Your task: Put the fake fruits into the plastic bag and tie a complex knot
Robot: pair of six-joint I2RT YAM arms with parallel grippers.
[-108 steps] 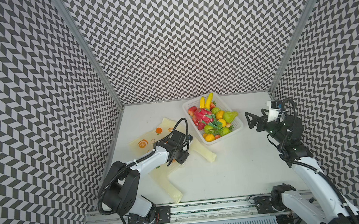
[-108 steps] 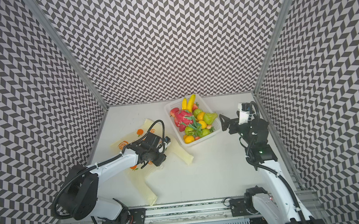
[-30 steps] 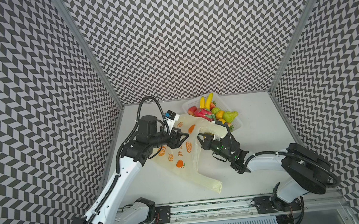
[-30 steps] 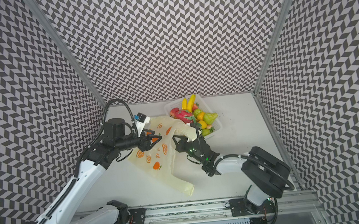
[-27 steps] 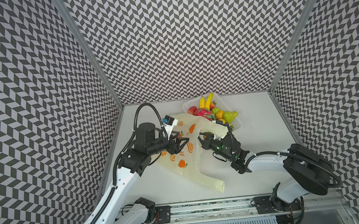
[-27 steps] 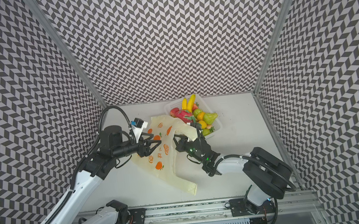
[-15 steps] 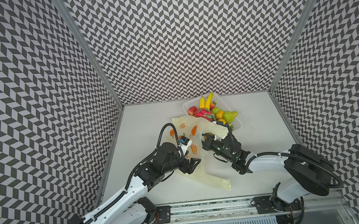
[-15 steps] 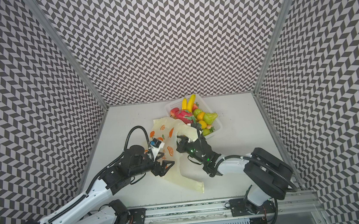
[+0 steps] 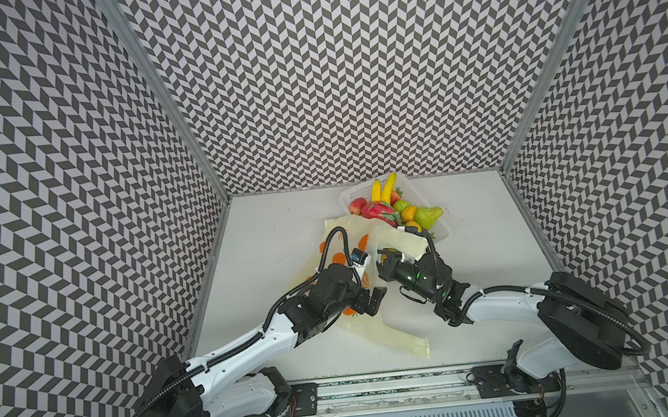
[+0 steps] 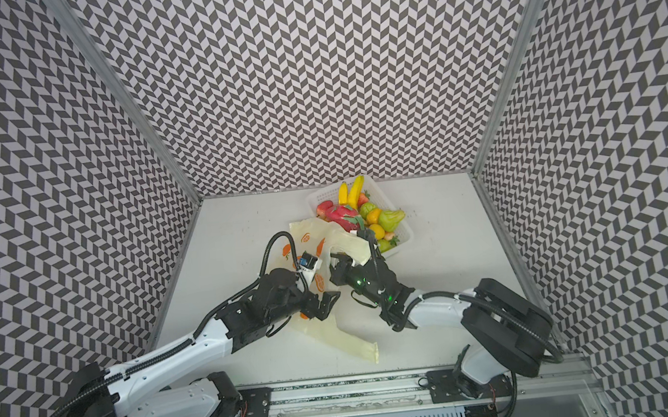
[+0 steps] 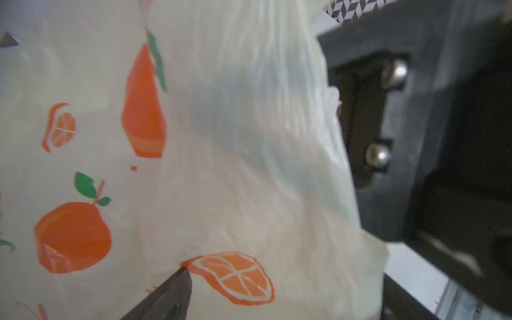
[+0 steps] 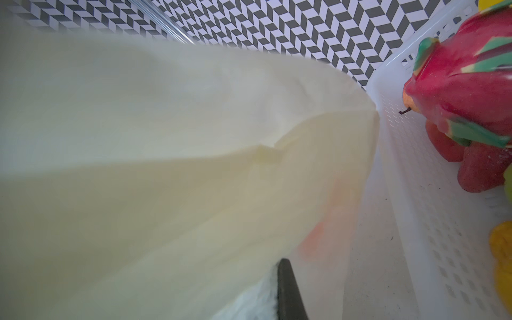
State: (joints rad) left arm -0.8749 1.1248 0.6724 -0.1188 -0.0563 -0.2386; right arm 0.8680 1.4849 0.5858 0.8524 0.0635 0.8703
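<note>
Right gripper (image 9: 385,261) pinched shut on the plastic bag (image 9: 399,243) rim; one bag, draped over it. Left gripper (image 9: 370,303) just beside, jaws wide, bag film between. Beyond: one white basket (image 9: 439,228), fake fruits (image 9: 378,210) inside, two bananas (image 9: 388,182) farthest.

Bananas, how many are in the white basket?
2 bananas, side by side at the far end of the white basket, behind the dragon fruit. Others may be hidden underneath.

We see a pale-yellow plastic bag (image 9: 403,338) with orange-fruit prints. At one o'clock, a white perforated basket (image 9: 349,193) holds a pink-red dragon fruit (image 9: 376,210), yellow bananas (image 9: 389,185) and green pears (image 9: 429,215). The walls (image 9: 331,72) are black-and-white chevron.
</note>
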